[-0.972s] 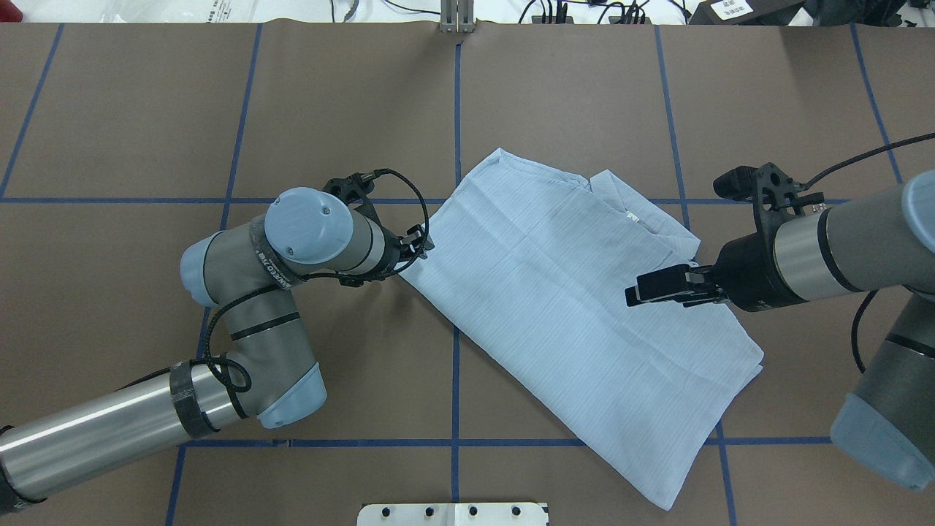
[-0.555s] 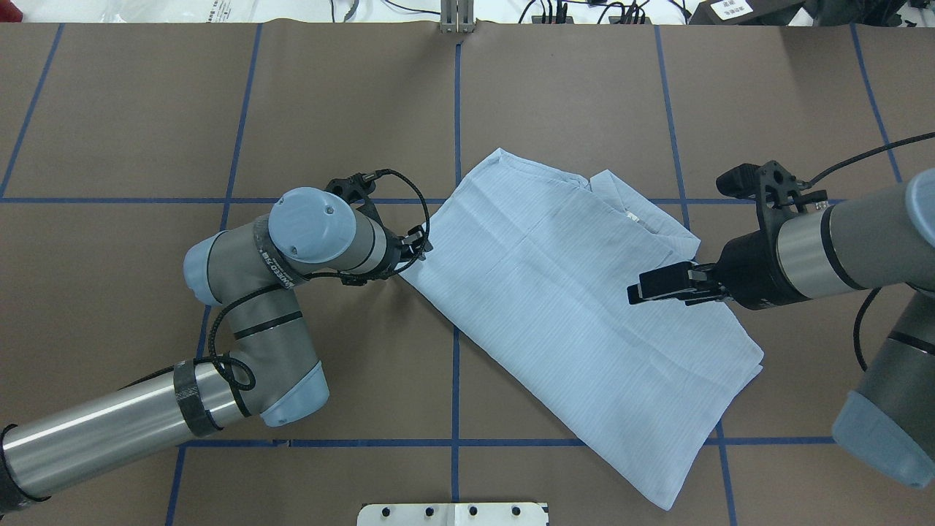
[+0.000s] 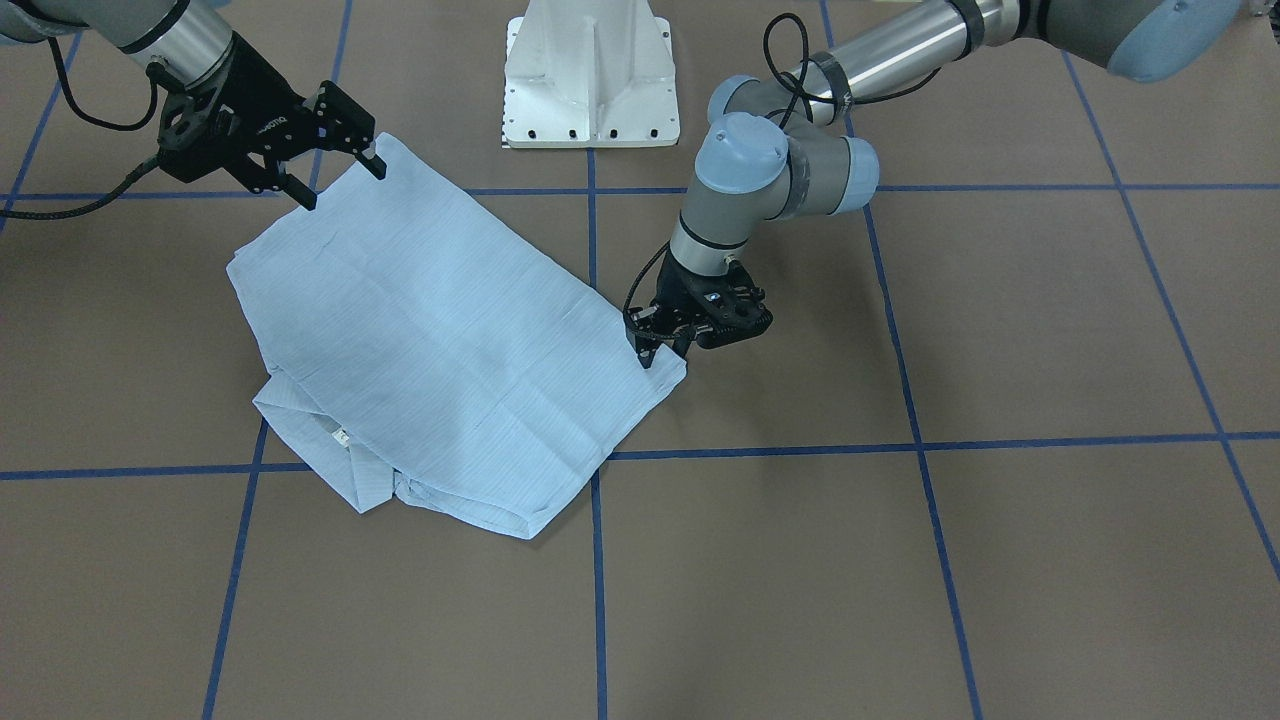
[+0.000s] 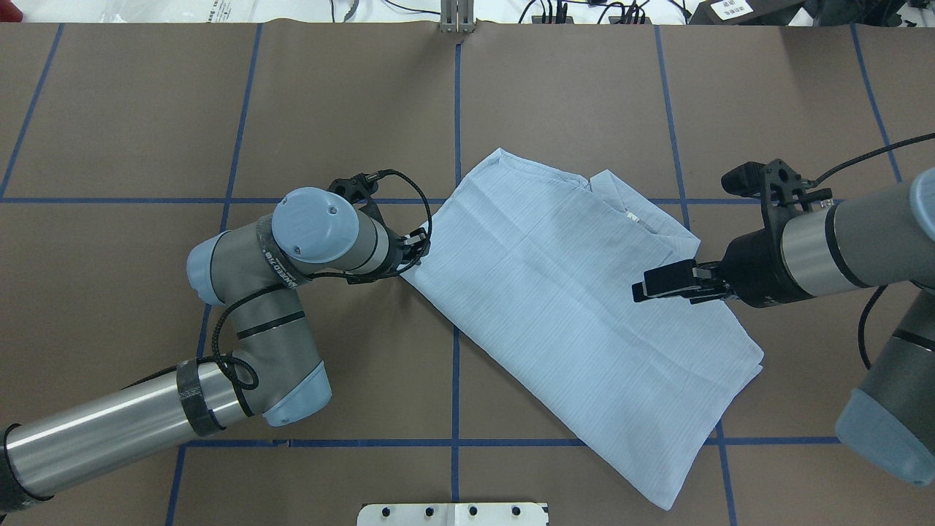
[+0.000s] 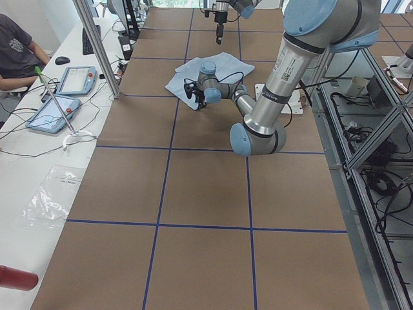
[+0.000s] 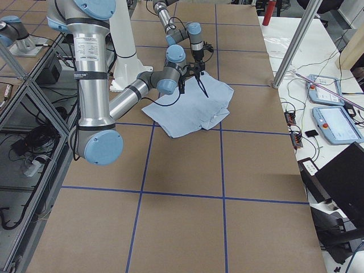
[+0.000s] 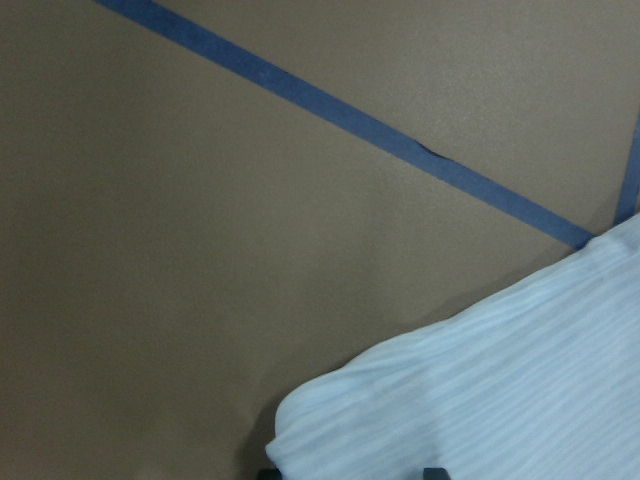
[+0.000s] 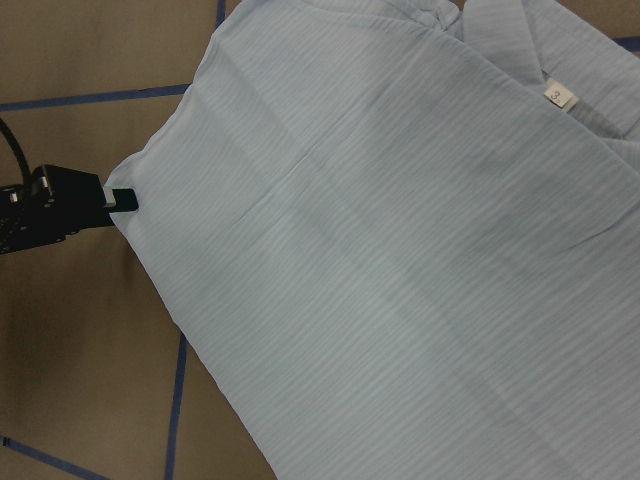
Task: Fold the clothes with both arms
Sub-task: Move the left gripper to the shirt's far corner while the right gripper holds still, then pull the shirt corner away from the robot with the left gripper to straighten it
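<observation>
The pale blue shirt (image 4: 577,307) lies folded in a flat rectangle, set diagonally on the brown table; it also shows in the front-facing view (image 3: 430,340). Its collar and size label (image 8: 556,95) are at the far right corner. My left gripper (image 3: 655,352) is low at the shirt's left corner (image 7: 300,420). Its fingertips stand apart on either side of that corner, open. My right gripper (image 3: 340,183) is open and empty. It hovers over the shirt's right edge, near the collar side (image 4: 641,291).
The white pedestal base (image 3: 590,90) stands at the robot's side of the table. Blue tape lines (image 4: 456,109) mark a grid on the table. In the left side view, a person (image 5: 16,51) and tablets (image 5: 76,81) are at a bench beyond the table.
My left arm has shifted slightly right, towards the shirt's corner. My right gripper has hardly moved. The shirt lies much as before.
</observation>
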Motion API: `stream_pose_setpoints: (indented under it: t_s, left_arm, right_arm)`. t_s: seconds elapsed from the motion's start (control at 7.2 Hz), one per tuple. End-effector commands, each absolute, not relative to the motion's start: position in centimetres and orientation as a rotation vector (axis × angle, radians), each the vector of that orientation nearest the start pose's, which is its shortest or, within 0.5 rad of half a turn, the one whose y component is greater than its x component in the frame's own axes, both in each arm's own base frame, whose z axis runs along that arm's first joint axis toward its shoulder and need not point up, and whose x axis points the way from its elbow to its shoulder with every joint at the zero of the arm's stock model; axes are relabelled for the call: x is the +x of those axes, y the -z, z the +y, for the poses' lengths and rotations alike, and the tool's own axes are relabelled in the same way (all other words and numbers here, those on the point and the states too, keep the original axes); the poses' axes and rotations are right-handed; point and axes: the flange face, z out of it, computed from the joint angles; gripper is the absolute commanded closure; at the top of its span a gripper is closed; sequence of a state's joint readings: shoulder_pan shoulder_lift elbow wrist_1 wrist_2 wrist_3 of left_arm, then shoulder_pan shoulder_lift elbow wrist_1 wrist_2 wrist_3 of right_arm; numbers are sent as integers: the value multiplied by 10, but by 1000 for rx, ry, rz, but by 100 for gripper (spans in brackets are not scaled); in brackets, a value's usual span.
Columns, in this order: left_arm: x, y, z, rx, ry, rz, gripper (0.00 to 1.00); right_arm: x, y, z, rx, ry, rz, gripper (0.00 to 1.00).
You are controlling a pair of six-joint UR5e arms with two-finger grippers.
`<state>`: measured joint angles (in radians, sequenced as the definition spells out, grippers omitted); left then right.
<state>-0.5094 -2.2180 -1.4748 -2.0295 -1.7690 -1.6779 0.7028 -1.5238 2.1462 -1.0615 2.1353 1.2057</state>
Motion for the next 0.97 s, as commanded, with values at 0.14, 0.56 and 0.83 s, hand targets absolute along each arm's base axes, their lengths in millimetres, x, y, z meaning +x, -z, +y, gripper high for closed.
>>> stream_pose_setpoints:
  t_s: [0.14, 0.56, 0.83]
  left_arm:
    - [573, -254, -451, 24, 452, 1053, 100]
    - [526, -258, -508, 111, 487, 1038, 100]
    - [493, -263, -570, 216, 471, 989, 100]
  right_arm:
    - [-295, -306, -358, 127, 16, -1192, 0]
    - [-293, -307, -359, 130, 11, -1190, 0]
    - [-291, -311, -361, 136, -3, -1180, 0]
